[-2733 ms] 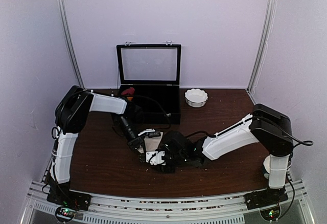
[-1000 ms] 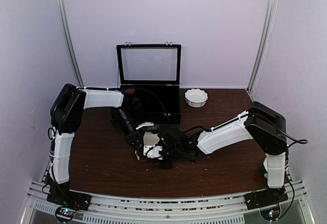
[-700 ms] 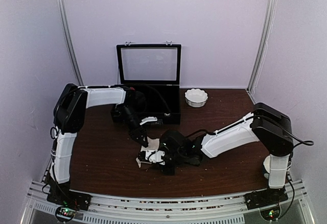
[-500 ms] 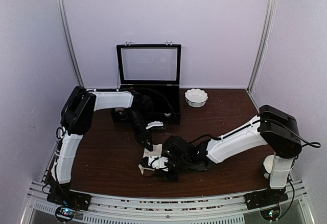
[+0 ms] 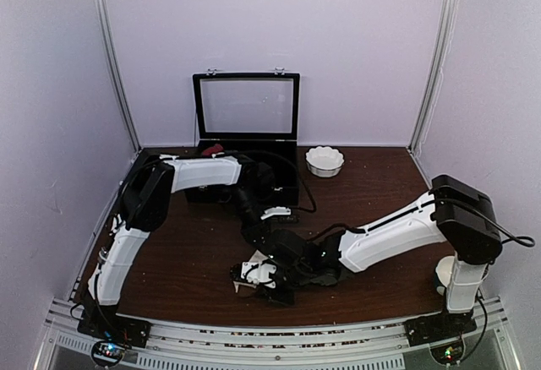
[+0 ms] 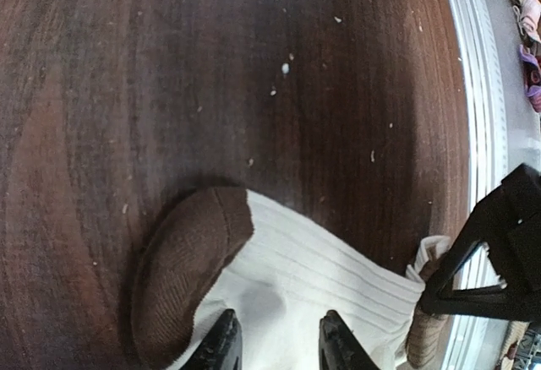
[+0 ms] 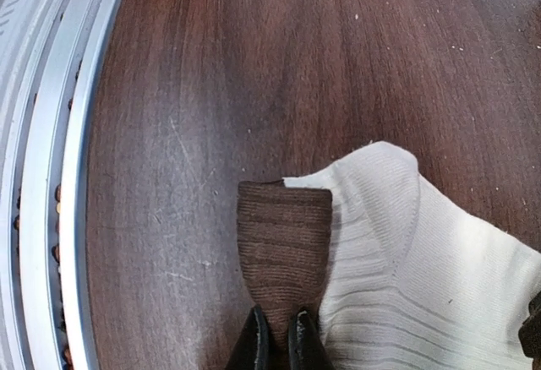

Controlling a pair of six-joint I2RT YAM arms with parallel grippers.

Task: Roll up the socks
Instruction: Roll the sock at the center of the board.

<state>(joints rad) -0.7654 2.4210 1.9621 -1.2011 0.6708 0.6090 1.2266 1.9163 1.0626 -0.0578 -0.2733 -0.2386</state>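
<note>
One sock (image 5: 252,273) shows, white and ribbed with a brown toe (image 6: 190,273) and a brown cuff (image 7: 283,239); it lies on the dark wooden table near the front edge. My left gripper (image 6: 277,349) comes down on its white middle, jaws a little apart with the fabric flat beneath the fingertips (image 6: 221,346). In the top view the left gripper (image 5: 264,239) sits just behind the sock. My right gripper (image 7: 277,336) is shut on the narrow end of the brown cuff, and in the top view the right gripper (image 5: 269,279) lies low on the table. No second sock shows.
A black box (image 5: 254,180) with its glass lid raised stands at the back, a dark red bundle (image 5: 211,149) in its left corner. A white scalloped bowl (image 5: 325,160) sits to its right. The metal rail (image 7: 51,176) runs along the table's front edge, close to the cuff.
The right gripper and the sock have shifted a little toward the front edge. The left arm has stretched out further over the table, and its jaws have narrowed above the fabric.
</note>
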